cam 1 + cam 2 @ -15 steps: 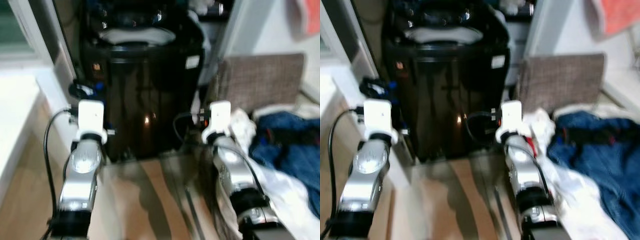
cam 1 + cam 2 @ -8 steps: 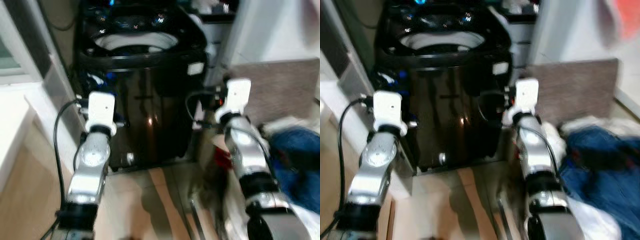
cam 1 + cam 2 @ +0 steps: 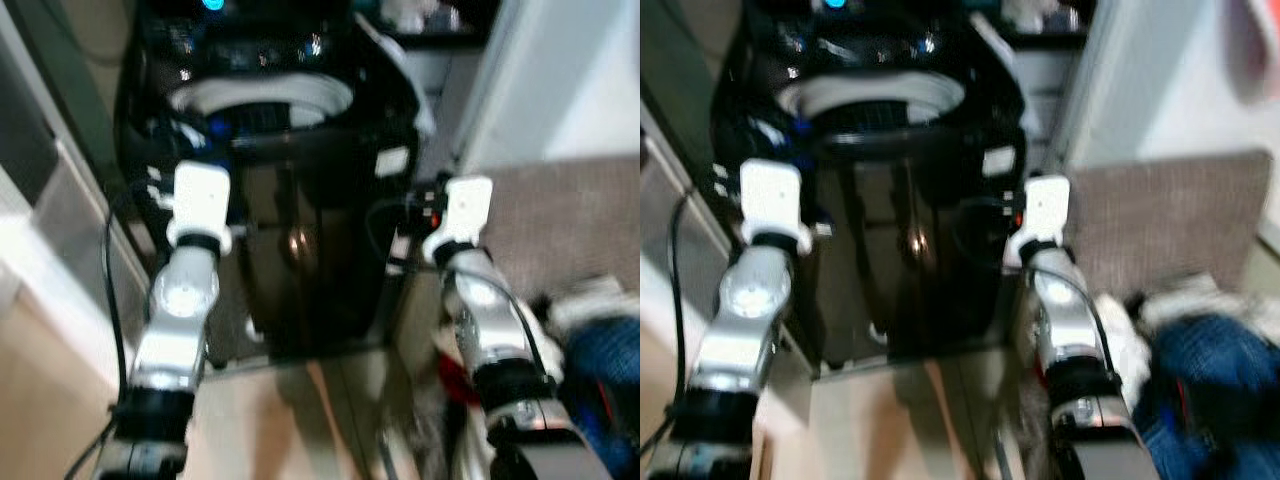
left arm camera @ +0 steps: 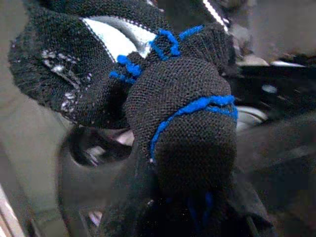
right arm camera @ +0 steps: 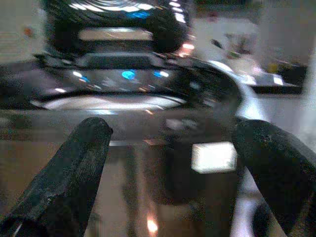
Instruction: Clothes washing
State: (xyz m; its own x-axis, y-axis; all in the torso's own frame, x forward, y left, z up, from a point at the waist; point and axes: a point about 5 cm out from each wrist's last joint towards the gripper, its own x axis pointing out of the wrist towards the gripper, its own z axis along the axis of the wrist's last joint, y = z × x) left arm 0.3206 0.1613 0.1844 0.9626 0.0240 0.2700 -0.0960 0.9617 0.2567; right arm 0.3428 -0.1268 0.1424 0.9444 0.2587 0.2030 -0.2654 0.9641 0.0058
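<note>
Washer [image 3: 300,180] apparently nearer than before.

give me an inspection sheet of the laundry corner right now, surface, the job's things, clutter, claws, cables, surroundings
Surface: pale floor in front of the washer.
Job's things: black top-loading washing machine, lid open, white drum rim showing; black knitted cloth with blue stitching held in the left claw.
Clutter: blue and white clothes pile at the robot's right.
Claws: left claw shut on the cloth beside the washer; right claw open, facing the washer front.
Cables: black cable along the left arm.
Surroundings: brown mat, white wall.
</note>
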